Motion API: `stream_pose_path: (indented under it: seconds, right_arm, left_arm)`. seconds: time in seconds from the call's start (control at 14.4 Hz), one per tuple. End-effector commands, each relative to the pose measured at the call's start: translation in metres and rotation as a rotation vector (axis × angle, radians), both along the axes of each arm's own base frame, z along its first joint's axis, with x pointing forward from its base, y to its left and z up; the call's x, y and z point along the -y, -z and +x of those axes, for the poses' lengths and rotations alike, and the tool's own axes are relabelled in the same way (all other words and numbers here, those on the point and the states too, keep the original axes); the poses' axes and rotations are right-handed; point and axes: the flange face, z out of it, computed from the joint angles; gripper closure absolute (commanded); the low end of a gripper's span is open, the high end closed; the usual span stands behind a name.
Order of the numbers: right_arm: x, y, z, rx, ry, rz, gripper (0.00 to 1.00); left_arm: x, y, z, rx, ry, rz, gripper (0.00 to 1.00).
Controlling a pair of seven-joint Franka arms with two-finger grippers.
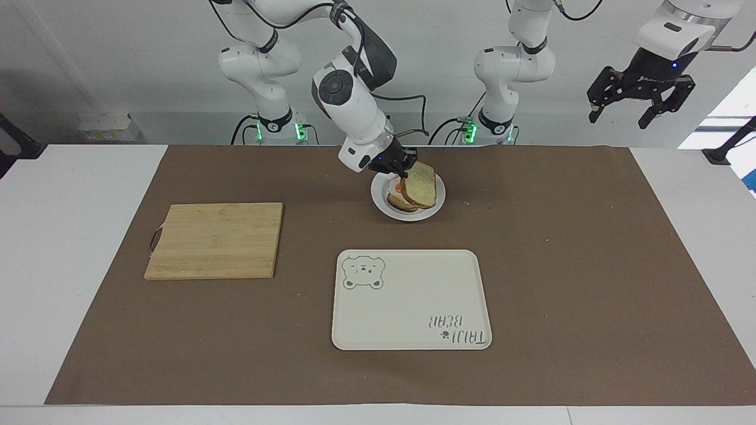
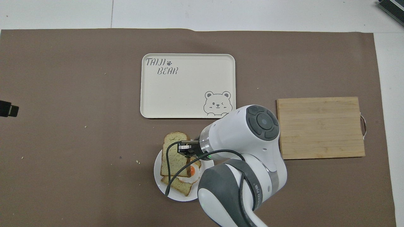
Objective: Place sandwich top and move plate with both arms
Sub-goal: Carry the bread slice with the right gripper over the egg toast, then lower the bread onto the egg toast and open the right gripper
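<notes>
The sandwich top (image 1: 422,185) is held clamped in the right gripper (image 1: 400,167), tilted over the egg-topped slice (image 1: 400,202) on the plate (image 1: 407,214); placing appears underway. Next, the slice likely needs levelling, lowering and release. The left gripper (image 1: 641,100) waits aloft, fingers spread.
</notes>
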Motion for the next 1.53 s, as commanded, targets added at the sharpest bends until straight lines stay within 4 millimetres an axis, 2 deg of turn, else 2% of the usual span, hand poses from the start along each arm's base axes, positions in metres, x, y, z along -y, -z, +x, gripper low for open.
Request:
stream_pose_path:
  seconds: [0.0,0.35,0.56,0.83,1.18,1.32,1.39,1.46]
  right_arm:
    - [-0.005,0.013,-0.016,0.013,0.009,0.008,1.0]
    - [-0.003,0.036,-0.033,-0.01,-0.032,-0.02,1.0]
    - [-0.011,0.049,-0.048,-0.009,-0.051,-0.031,1.0]
    - [-0.001,0.065,-0.051,0.003,-0.105,-0.037,1.0]
    - [0.012,0.076,-0.039,0.009,-0.125,-0.041,1.0]
    - [0.019,0.077,-0.034,0.005,-0.107,-0.043,0.47]
    - [0.018,0.077,-0.033,0.009,-0.11,-0.045,0.0]
    - [0.018,0.077,-0.031,0.007,-0.104,-0.043,0.0]
  left_arm:
    - [-0.003,-0.003,-0.006,-0.004,0.005,0.008,0.0]
    - [-0.003,-0.003,-0.006,-0.004,0.005,0.008,0.0]
    - [-0.003,-0.003,-0.006,-0.004,0.005,0.008,0.0]
    - [-0.003,-0.003,-0.006,-0.004,0.005,0.008,0.0]
    - [-0.003,-0.003,-0.006,-0.004,0.005,0.008,0.0]
    - [-0.003,-0.003,-0.006,-0.004,0.005,0.008,0.0]
    - [-0.003,-0.003,-0.006,-0.004,0.005,0.008,0.0]
    - [-0.003,-0.003,-0.006,-0.004,0.005,0.008,0.0]
